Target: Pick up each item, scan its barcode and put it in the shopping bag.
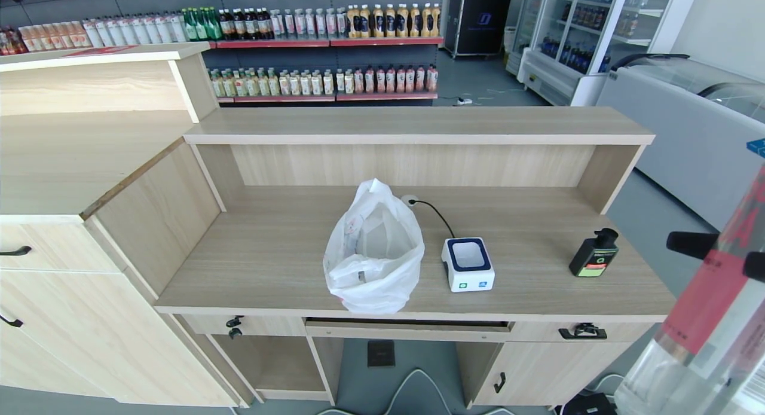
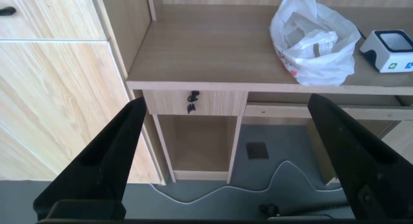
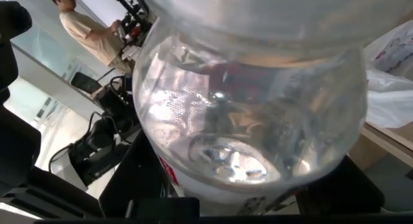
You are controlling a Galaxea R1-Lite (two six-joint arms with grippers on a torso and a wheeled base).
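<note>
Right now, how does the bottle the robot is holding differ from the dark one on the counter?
The clear bottle is see-through with a red label; the dark bottle is black with a greenish label. The clear bottle is tilted, clamped in the right gripper in the air to the right of the counter; the dark bottle stands upright on the counter, untouched. Both are outside the shopping bag.

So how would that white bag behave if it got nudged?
Probably floppy: the bag is thin, crumpled film. Likely light and apt to slide on the smooth desk, as it looks empty.
</note>
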